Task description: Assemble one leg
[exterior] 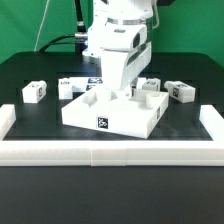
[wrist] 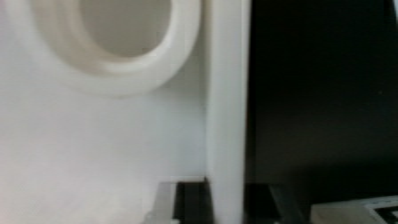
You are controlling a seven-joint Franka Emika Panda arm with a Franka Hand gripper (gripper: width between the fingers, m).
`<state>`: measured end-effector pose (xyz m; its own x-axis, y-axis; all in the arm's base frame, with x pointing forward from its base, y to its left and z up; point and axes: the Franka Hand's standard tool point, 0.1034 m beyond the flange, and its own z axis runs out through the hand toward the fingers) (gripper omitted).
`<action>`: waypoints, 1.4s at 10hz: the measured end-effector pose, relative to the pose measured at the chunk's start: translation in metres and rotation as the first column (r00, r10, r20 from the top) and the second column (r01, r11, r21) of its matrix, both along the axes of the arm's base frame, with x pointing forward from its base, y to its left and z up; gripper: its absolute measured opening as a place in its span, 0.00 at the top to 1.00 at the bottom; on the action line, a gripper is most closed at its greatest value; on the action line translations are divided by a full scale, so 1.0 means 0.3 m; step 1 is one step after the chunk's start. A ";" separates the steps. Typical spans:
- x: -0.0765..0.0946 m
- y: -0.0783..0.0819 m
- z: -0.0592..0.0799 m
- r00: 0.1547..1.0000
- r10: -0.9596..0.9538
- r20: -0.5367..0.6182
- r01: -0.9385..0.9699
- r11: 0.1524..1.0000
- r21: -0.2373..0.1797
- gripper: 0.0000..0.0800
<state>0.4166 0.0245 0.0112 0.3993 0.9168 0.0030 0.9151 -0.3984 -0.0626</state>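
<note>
**Tabletop**: black, seen in part in the exterior view.

**Tool**: lowered over the rear part of the panel, near the middle of the tabletop. In the exterior view its fingertips are hidden behind the arm's white body and the panel's raised parts. The wrist view shows them closed on either side of one of the panel's raised white walls, so it has hold of the panel.

**Panel**: large white square piece lying flat at the centre of the tabletop. It has a black-and-white tag on the side facing the near edge.

**First leg**: small white tagged block toward the tabletop edge at the exterior view's left, well apart from the panel.

**Second leg**: just beyond the panel's far corner at the exterior view's left.

**Third leg**: beside the tool, at the panel's far corner at the exterior view's right.

**Fourth leg**: toward the edge at the exterior view's right, apart from the panel.

**Border rails**: long white bars along the near edge, turning up both side edges.

**White surface**: fills most of the wrist view, very close, with a rounded recess and a straight edge. Black tabletop shows past that edge.
</note>
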 end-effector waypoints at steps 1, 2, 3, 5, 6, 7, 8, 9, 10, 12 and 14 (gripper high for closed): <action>0.020 -0.002 0.008 0.997 0.077 -0.006 -0.077 0.997 -0.002 0.92; 0.056 0.005 0.009 0.992 0.128 -0.001 -0.128 0.992 -0.003 0.92; 0.093 0.022 0.002 0.984 0.176 0.003 -0.176 0.984 -0.008 0.92; 0.159 0.042 0.001 0.967 0.256 0.017 -0.256 0.967 -0.013 0.92; 0.158 0.041 0.001 0.967 0.253 0.018 -0.253 0.967 -0.013 0.92; 0.158 0.041 0.001 0.967 0.253 0.018 -0.253 0.967 -0.013 0.92; 0.158 0.040 0.001 0.967 0.253 0.018 -0.253 0.967 -0.013 0.92; 0.158 0.040 0.001 0.967 0.253 0.018 -0.253 0.967 -0.013 0.92; 0.162 0.039 0.001 0.964 0.267 0.020 -0.266 0.964 -0.013 0.92; 0.212 0.043 -0.002 0.932 0.361 0.033 -0.361 0.932 -0.010 0.92; 0.252 0.084 -0.002 0.922 0.383 0.054 -0.383 0.924 -0.005 0.92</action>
<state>0.4921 0.0497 0.0106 0.0165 0.9997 0.0197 0.9998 -0.0163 -0.0109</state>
